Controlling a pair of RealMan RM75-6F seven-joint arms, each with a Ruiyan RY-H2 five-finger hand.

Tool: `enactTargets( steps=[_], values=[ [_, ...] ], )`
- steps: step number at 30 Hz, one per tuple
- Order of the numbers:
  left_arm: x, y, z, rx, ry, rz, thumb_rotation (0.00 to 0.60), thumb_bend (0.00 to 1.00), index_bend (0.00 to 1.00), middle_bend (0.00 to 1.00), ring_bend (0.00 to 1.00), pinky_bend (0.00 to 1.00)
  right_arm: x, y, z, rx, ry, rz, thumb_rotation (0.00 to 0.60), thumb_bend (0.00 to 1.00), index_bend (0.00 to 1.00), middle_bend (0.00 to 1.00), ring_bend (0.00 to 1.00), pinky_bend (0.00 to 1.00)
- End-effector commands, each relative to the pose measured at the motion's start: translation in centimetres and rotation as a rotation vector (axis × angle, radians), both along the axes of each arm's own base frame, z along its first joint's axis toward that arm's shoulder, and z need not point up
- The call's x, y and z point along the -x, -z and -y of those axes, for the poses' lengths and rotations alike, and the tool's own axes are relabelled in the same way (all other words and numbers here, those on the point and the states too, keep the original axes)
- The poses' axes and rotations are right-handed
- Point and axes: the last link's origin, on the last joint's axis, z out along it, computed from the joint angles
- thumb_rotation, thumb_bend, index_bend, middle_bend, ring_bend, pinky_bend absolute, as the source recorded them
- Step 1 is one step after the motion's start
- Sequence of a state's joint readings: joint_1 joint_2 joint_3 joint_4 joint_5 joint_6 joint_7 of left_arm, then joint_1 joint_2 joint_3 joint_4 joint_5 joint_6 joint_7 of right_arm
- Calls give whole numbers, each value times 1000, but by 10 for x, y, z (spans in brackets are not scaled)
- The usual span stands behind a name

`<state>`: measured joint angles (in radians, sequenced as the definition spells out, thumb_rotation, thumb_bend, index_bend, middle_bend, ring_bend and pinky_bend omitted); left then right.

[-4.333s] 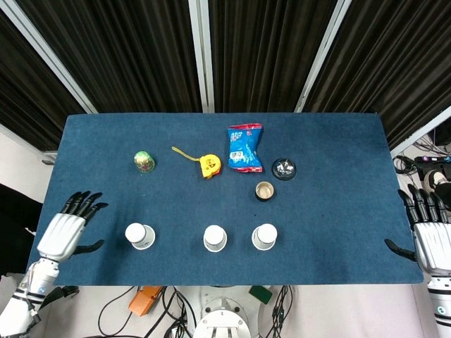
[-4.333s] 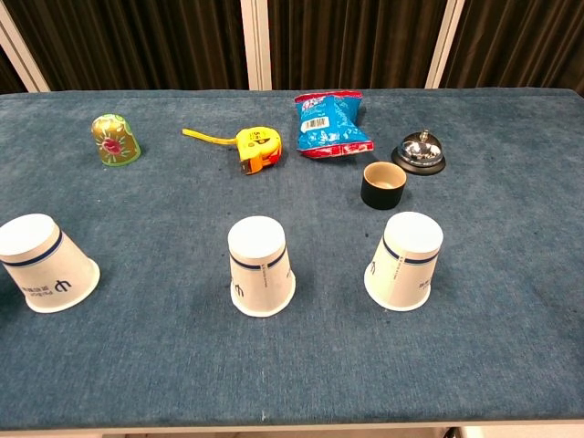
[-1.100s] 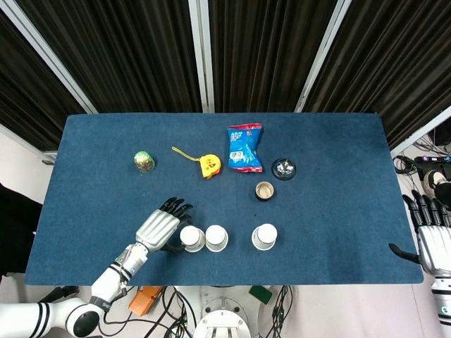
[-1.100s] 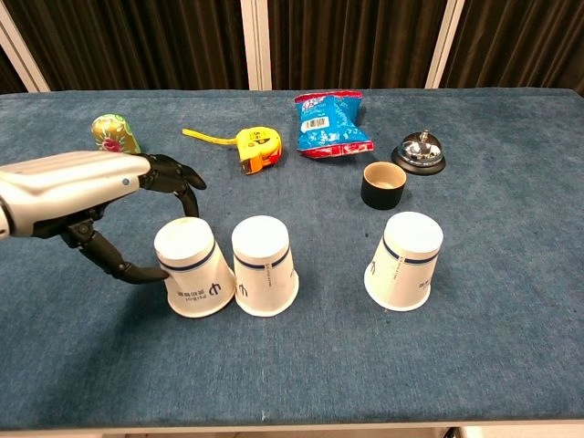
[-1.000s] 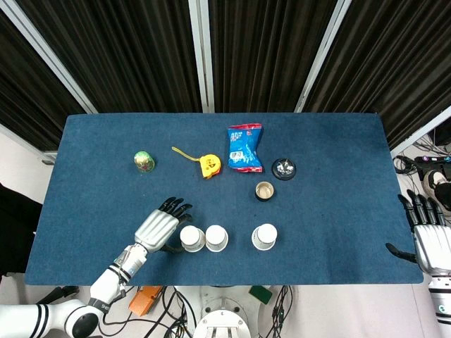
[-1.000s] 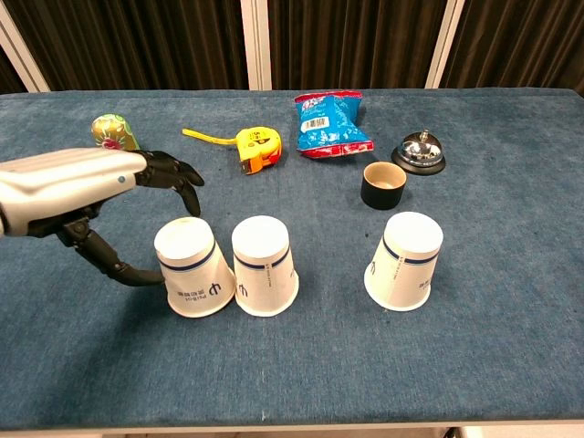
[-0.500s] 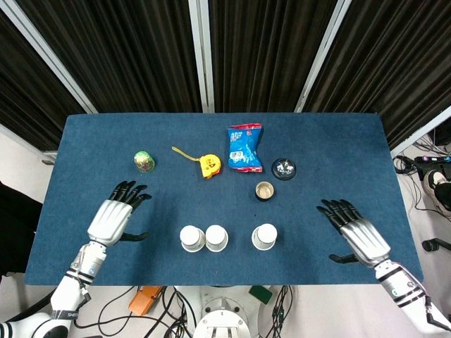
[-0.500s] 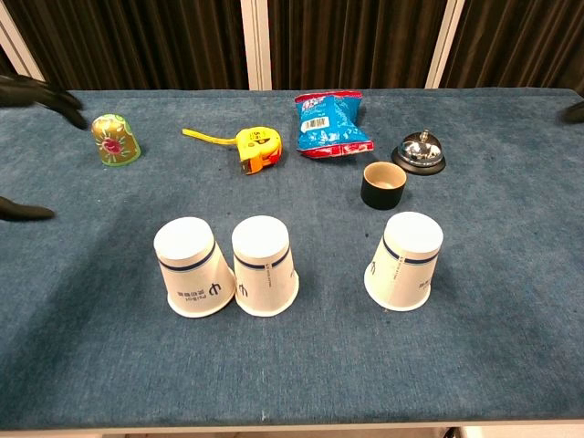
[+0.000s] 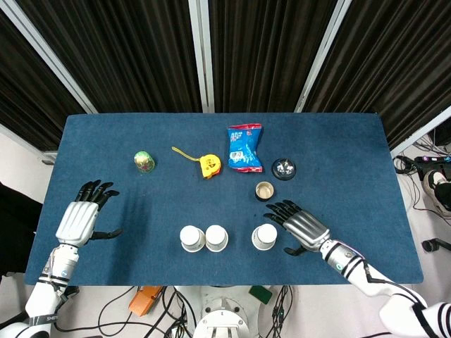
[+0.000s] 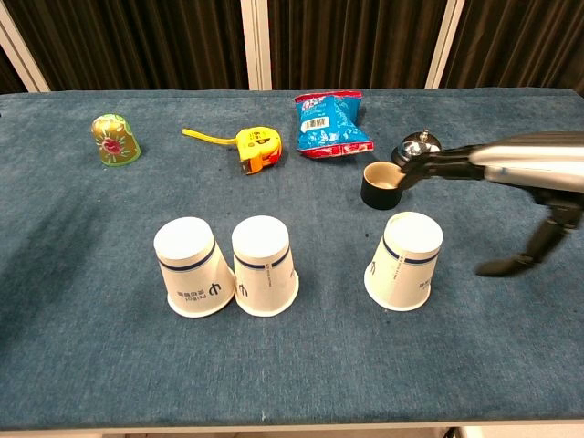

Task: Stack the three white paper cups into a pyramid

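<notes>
Three white paper cups stand upside down near the table's front edge. The left cup (image 9: 190, 238) (image 10: 191, 267) and the middle cup (image 9: 215, 238) (image 10: 263, 265) touch side by side. Apart to their right stands the third cup (image 9: 265, 236) (image 10: 404, 261). My right hand (image 9: 301, 227) (image 10: 511, 173) hovers just right of the third cup, fingers spread, holding nothing and not touching it. My left hand (image 9: 82, 219) is open at the table's left edge, far from the cups, and shows only in the head view.
Behind the cups lie a small black cup (image 9: 264, 190) (image 10: 382, 185), a silver call bell (image 9: 284, 168) (image 10: 419, 152), a blue snack bag (image 9: 244, 147) (image 10: 330, 123), a yellow tape measure (image 9: 208, 165) (image 10: 256, 148) and a green dome-shaped toy (image 9: 144, 161) (image 10: 115, 140).
The left cup was slid against the middle cup and let go. My left hand has since drawn back to the table's left edge. My right hand has come in beside the right cup.
</notes>
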<state>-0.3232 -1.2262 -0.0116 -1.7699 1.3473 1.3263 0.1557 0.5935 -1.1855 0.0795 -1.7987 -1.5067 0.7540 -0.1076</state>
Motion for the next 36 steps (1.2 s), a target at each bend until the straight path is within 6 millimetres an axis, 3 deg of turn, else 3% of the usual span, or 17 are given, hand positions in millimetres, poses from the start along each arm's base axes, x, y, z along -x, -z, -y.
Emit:
enactTargets(
  steps=[1, 11, 15, 22, 29, 33, 36],
  values=[
    [0, 1, -1, 4, -1, 4, 546, 105, 231, 116, 12, 18, -6, 7, 6, -15, -2, -2, 600, 425, 222, 4, 0, 64],
    [1, 4, -3, 16, -3, 8, 546, 100, 231, 107, 5, 18, -14, 20, 11, -43, -5, -19, 600, 456, 301, 25, 0, 65],
    [3, 3, -3, 12, -10, 8, 545, 99, 231, 107, 3, 19, -16, 21, 13, -27, -11, -9, 600, 485, 407, 56, 0, 73],
    [11, -2, -1, 0, -30, -6, 543, 99, 231, 107, 3, 18, -30, -4, 14, 31, -26, 45, 600, 505, 448, 69, 0, 75],
    [23, -4, 4, -1, -64, -32, 545, 99, 231, 106, 3, 18, -84, -45, 18, 60, -116, 176, 600, 505, 448, 69, 0, 76],
    [28, -5, 6, -5, -79, -34, 544, 99, 231, 106, 3, 18, -118, -48, 21, 12, -171, 218, 600, 505, 453, 69, 0, 77],
    [30, -5, 7, -5, -87, -39, 542, 100, 231, 106, 3, 19, -139, -40, 24, -33, -202, 221, 600, 505, 459, 74, 0, 81]
  ],
)
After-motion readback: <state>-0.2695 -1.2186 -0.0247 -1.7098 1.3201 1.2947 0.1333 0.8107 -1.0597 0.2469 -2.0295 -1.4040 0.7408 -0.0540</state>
